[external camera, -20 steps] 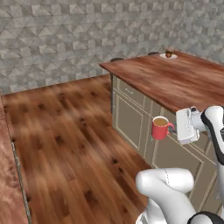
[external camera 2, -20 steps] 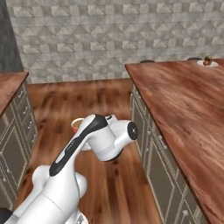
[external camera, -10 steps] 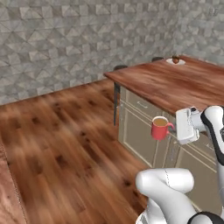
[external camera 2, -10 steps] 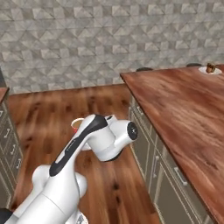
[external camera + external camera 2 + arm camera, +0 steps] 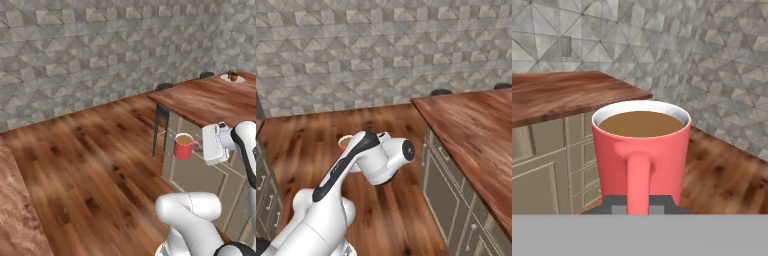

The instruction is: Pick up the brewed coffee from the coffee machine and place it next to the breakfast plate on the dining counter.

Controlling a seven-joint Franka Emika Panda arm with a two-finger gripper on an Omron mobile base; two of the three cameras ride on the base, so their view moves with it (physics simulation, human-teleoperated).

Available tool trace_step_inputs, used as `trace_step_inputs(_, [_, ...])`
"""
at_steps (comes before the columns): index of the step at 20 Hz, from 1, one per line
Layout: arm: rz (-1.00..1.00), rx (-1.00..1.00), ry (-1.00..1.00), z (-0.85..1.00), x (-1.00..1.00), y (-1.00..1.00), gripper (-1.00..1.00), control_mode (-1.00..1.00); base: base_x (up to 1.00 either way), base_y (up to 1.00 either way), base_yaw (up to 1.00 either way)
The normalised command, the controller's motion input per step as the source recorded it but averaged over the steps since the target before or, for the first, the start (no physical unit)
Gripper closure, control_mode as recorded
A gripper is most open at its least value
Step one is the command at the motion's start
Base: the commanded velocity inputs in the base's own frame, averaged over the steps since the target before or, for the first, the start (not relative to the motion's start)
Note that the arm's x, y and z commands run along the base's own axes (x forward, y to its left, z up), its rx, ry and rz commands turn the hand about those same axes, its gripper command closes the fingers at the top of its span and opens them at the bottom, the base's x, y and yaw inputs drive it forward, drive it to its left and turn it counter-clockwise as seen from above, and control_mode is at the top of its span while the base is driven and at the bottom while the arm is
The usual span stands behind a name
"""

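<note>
The fingers (image 5: 200,146) are clenched on the handle of the red mug of brewed coffee (image 5: 184,146), holding it upright in mid-air beside the desk (image 5: 210,100) cabinets to prevent spillage, well apart from the breakfast plate (image 5: 233,78) at the far end.

Ahead of me a dark stool (image 5: 161,116) stands on the wooden floor (image 5: 85,165), with the grey patterned stone wall (image 5: 100,55) far behind.
</note>
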Motion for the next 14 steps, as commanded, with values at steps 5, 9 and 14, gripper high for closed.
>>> trace_step_inputs(5, [0.00, 0.00, 0.00, 0.00, 0.00, 0.00, 1.00, 1.00, 1.00, 0.42, 0.00])
trace_step_inputs(9, [0.00, 0.00, 0.00, 0.00, 0.00, 0.00, 1.00, 1.00, 1.00, 0.34, -0.07])
trace_step_inputs(14, [0.00, 0.00, 0.00, 0.00, 0.00, 0.00, 1.00, 1.00, 1.00, 0.30, -0.22])
